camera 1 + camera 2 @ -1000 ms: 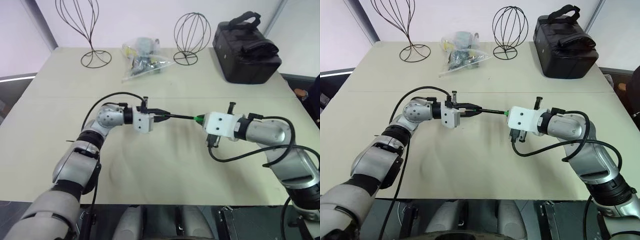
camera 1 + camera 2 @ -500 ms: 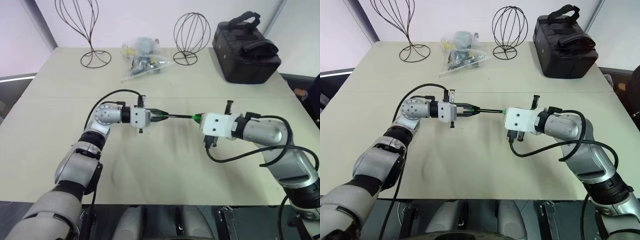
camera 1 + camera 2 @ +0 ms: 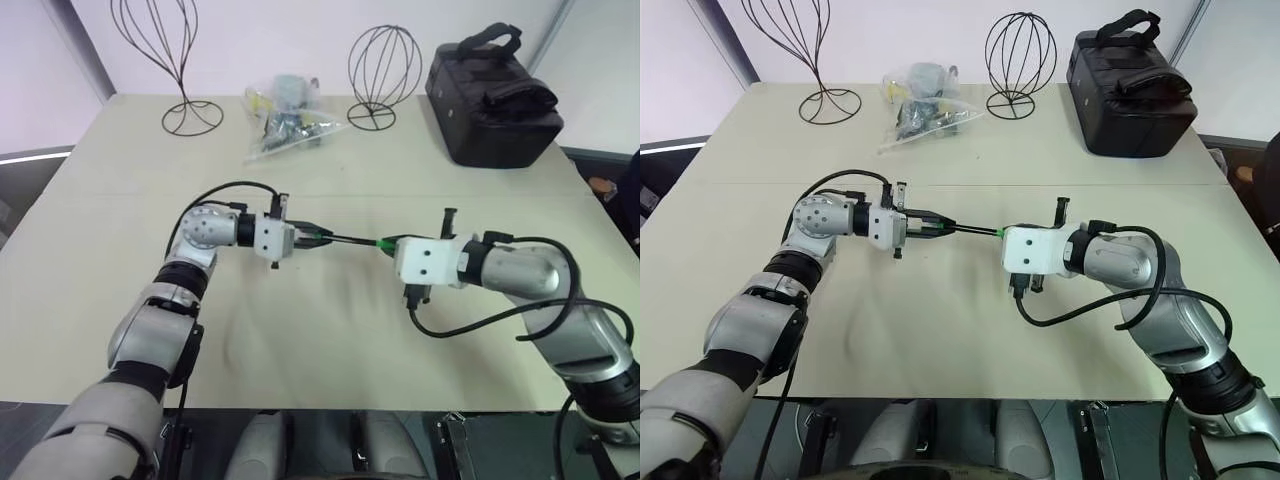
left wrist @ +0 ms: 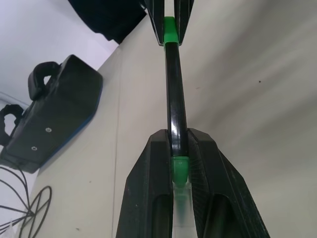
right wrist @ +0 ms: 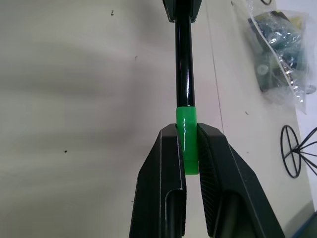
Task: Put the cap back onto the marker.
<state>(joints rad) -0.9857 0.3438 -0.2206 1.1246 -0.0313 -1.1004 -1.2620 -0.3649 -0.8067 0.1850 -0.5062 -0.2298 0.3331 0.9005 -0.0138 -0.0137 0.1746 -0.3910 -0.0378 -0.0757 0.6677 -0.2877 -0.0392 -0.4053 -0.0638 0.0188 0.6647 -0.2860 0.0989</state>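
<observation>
The cap (image 5: 187, 144) sits clamped between the left gripper's jaws, and the marker (image 5: 184, 64) runs straight out of it, so the two already meet at the cap's open end. The marker's other end is clamped between the right gripper's jaws, where a green band shows at the grip. Both sets of jaws are closed tight, the left on the cap, the right on the marker, and the stick spans the gap between them, held in the air above the pale surface (image 3: 330, 330).

Whether the cap is fully seated cannot be told; it looks on, but perhaps not pressed home. The risk from here, as I judge it, is misalignment: if either wrist tilts while pushing, the thin stick could bend or slip through the right jaws instead of driving into the cap. Letting go too early might leave the cap loose and let it drop off. Well beyond both jaws, a black bag (image 3: 495, 95), a clear pouch (image 3: 285, 115) and two wire stands (image 3: 383, 65) are out of the way.
</observation>
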